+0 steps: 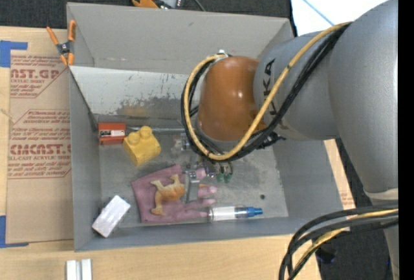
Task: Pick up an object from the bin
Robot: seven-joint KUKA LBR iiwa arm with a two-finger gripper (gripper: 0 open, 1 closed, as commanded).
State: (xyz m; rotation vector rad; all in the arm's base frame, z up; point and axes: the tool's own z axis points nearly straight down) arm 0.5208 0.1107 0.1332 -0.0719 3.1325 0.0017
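My gripper [192,183] reaches down from under the orange cover to the middle of the bin floor. Its metal fingers stand over the right part of a mauve cloth [147,194] and right beside a small tan toy animal [167,193] lying on that cloth. Whether anything sits between the fingers I cannot make out. A clear syringe with a blue tip [234,213] lies just below the gripper along the bin's front wall. A yellow toy brick [142,145] sits up and to the left of the gripper.
An orange and white small box [111,134] lies by the left end of the back wall. A white rectangular block [111,215] rests in the front left corner. The arm and its orange cover hide the bin's right middle.
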